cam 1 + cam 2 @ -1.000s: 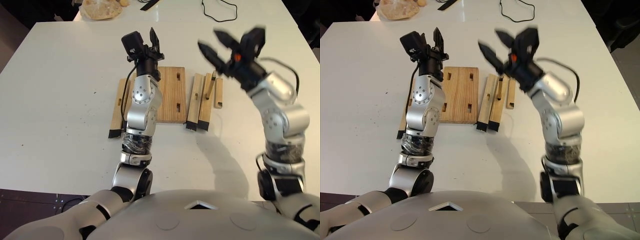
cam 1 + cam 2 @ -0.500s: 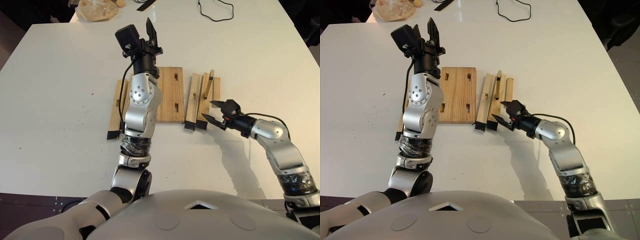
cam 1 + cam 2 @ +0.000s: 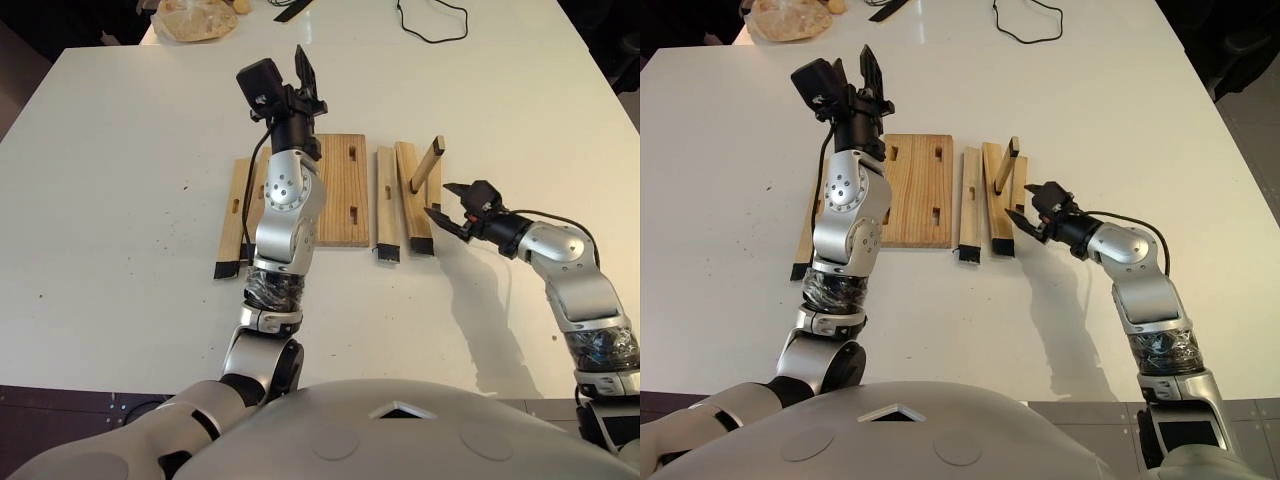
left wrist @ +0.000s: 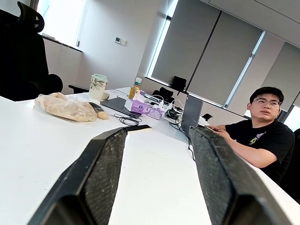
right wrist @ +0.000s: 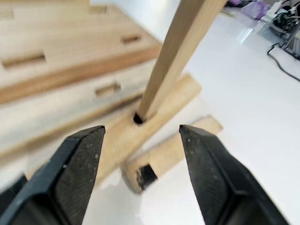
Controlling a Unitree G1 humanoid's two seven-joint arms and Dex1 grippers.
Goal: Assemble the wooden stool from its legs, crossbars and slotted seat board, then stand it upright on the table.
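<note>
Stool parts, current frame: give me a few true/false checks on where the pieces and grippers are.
1. The seat board lies flat on the table. True.
2. The right gripper is shut on a leg. False: it is open and empty, close by the near end of a leg.
3. A crossbar sticks up at a tilt out of a hole in that leg. True.
4. The left gripper holds the seat board. False: it is open and empty, raised off the table.
</note>
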